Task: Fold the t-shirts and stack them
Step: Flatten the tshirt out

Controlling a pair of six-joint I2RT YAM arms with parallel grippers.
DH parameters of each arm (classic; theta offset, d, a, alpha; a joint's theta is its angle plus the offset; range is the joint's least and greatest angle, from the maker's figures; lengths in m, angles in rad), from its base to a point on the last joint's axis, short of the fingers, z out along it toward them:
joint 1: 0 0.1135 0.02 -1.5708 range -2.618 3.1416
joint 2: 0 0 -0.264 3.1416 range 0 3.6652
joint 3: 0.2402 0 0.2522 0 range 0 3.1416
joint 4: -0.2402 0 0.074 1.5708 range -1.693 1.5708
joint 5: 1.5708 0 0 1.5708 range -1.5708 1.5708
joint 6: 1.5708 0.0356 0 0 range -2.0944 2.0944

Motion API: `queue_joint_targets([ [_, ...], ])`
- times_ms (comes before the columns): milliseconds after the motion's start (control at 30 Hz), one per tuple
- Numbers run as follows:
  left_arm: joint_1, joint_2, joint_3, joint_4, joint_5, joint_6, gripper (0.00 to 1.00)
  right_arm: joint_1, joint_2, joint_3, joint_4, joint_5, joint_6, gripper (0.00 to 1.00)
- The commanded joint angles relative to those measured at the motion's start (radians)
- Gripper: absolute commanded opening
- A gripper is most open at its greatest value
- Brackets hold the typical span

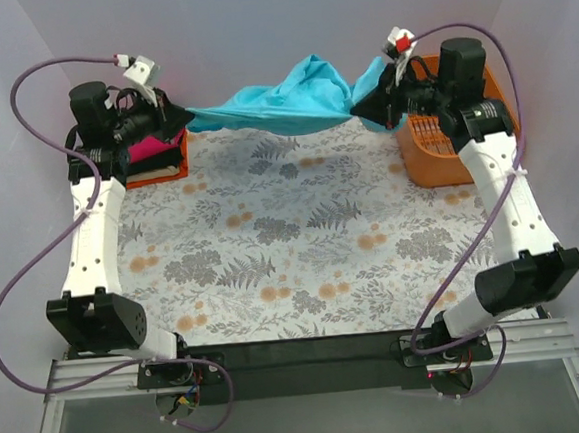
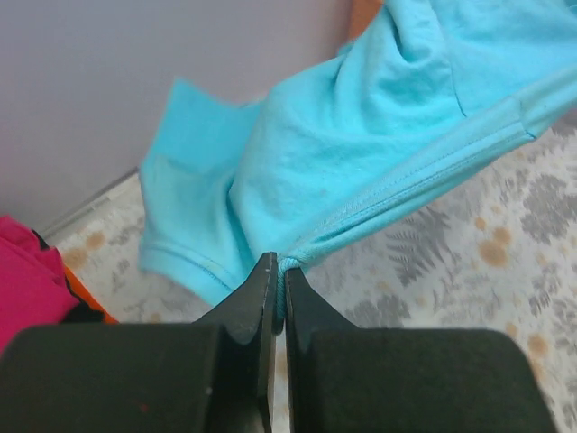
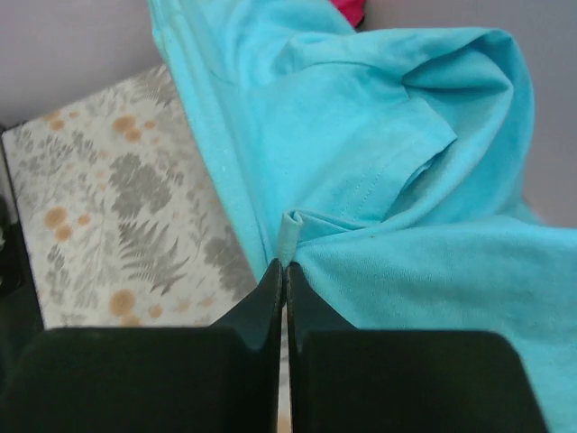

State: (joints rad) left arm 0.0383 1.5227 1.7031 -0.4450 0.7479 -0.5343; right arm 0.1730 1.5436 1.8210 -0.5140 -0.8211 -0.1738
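A teal t-shirt (image 1: 285, 101) hangs stretched between my two grippers above the far edge of the table. My left gripper (image 1: 183, 114) is shut on its left end, pinching a hem (image 2: 287, 267) between the black jaws. On the right end my right gripper (image 1: 359, 105) is shut, a fold of teal cloth (image 3: 288, 236) clamped at its tips. The cloth (image 2: 379, 135) sags and bunches in the middle. A folded magenta-pink shirt (image 1: 156, 150) lies on a dark one with orange under it, below the left gripper at the far left.
An orange plastic basket (image 1: 442, 147) stands at the far right, beside and under the right arm. The floral tablecloth (image 1: 292, 246) covers the table. White walls close in the back and both sides.
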Motion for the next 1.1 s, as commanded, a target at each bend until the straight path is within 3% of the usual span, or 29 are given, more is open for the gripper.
queue_joint_targets([
  [0, 0.026, -0.178, -0.187, -0.17, 0.004, 0.18, 0.0, 0.019, -0.048, -0.266, -0.099, 0.042, -0.12, 0.01],
  [100, 0.026, -0.283, -0.405, -0.343, -0.002, 0.388, 0.0, 0.081, -0.095, -0.501, -0.132, 0.095, -0.214, 0.01],
  [133, 0.026, -0.304, -0.486, -0.409, 0.033, 0.454, 0.0, 0.1, -0.114, -0.552, -0.156, 0.129, -0.254, 0.09],
  [167, 0.026, -0.329, -0.535, -0.481, 0.047, 0.523, 0.0, 0.112, -0.117, -0.618, -0.188, 0.137, -0.285, 0.23],
  [200, 0.026, -0.347, -0.575, -0.623, 0.053, 0.675, 0.04, 0.131, -0.119, -0.634, -0.226, 0.143, -0.317, 0.61],
  [233, 0.026, -0.38, -0.659, -0.68, 0.042, 0.727, 0.15, 0.134, -0.123, -0.644, -0.304, 0.149, -0.379, 0.86],
  [267, 0.025, -0.394, -0.696, -0.719, -0.011, 0.762, 0.26, 0.134, -0.129, -0.652, -0.334, 0.16, -0.4, 0.96],
  [300, 0.026, -0.409, -0.727, -0.739, -0.046, 0.77, 0.32, 0.131, -0.141, -0.644, -0.357, 0.169, -0.421, 0.98],
  [367, 0.037, -0.45, -0.761, -0.741, -0.058, 0.792, 0.37, 0.126, -0.183, -0.62, -0.376, 0.188, -0.438, 0.98],
  [433, 0.037, -0.46, -0.743, -0.683, -0.038, 0.717, 0.45, 0.126, -0.18, -0.56, -0.367, 0.207, -0.438, 0.95],
  [533, 0.034, -0.365, -0.672, -0.528, -0.012, 0.566, 0.46, 0.125, -0.074, -0.496, -0.365, 0.256, -0.412, 0.73],
  [700, -0.001, -0.043, -0.501, -0.336, -0.077, 0.372, 0.43, 0.122, 0.087, -0.442, -0.331, 0.361, -0.357, 0.62],
  [800, -0.025, 0.083, -0.444, -0.305, -0.134, 0.353, 0.35, 0.12, 0.163, -0.42, -0.333, 0.37, -0.339, 0.58],
  [1067, -0.156, 0.157, -0.585, -0.238, -0.341, 0.384, 0.3, 0.125, 0.285, -0.472, -0.316, 0.444, -0.366, 0.51],
])
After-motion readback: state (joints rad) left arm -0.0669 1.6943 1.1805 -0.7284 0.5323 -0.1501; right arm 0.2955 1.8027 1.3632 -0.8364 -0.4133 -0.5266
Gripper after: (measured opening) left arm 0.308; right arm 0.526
